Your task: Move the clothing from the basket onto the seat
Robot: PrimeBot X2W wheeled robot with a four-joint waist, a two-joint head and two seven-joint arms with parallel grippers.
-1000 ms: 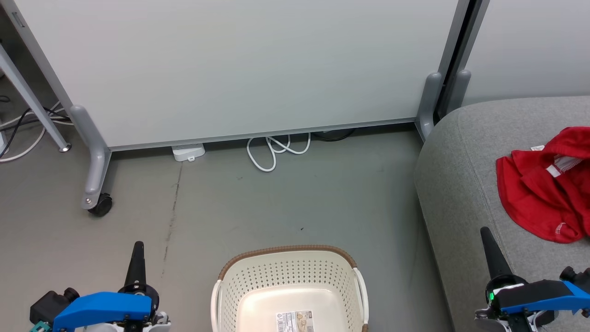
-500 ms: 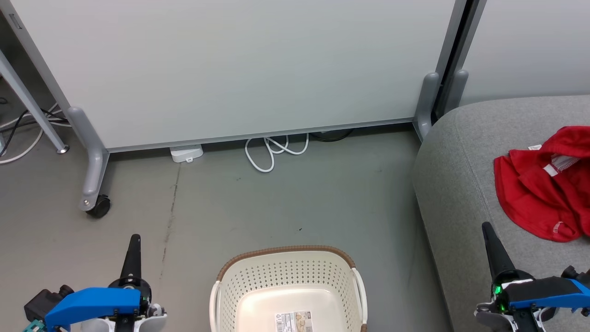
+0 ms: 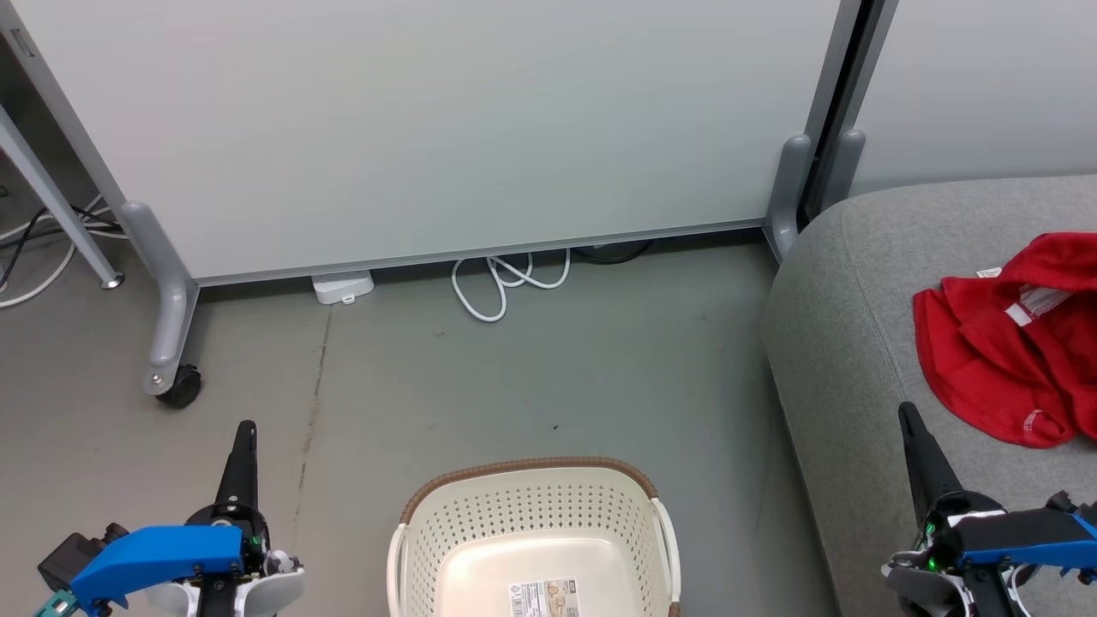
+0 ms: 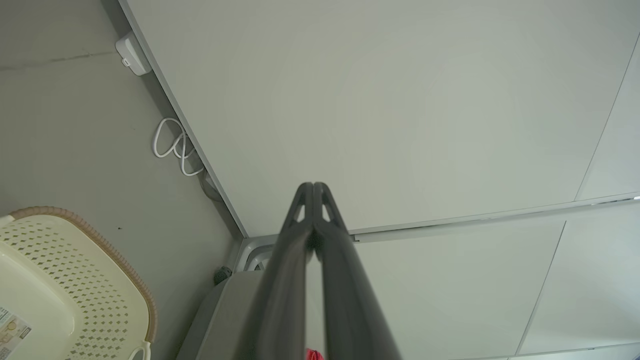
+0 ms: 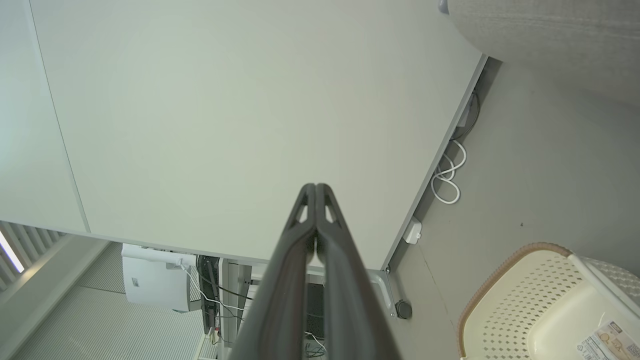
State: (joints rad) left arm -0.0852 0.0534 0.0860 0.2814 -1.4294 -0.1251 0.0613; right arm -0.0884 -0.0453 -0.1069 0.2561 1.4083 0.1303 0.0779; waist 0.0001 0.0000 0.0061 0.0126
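Red clothing [image 3: 1011,343] with a bit of white trim lies crumpled on the grey seat [image 3: 848,326] at the right of the head view. The cream basket [image 3: 531,540] with a brown rim stands on the floor at bottom centre, only a label on its bare floor; the basket [image 4: 65,285] and the basket [image 5: 540,310] also appear in the wrist views. My left gripper [image 3: 246,428] is shut, left of the basket above the floor, holding nothing. My right gripper [image 3: 905,413] is shut over the seat's front edge, below the clothing and apart from it. Both pairs of fingers meet at their tips in the left gripper [image 4: 313,186] and right gripper [image 5: 316,187] views.
A pale partition panel [image 3: 428,128] on castor feet [image 3: 176,386] stands behind the basket. A white cable [image 3: 506,283] and a small white box [image 3: 343,285] lie at its base. A table leg [image 3: 51,206] and more cables are at far left.
The whole head picture has shifted slightly, so the camera moved. Both grippers stay shut and sit a little higher in the view; the clothing and basket lie as before.
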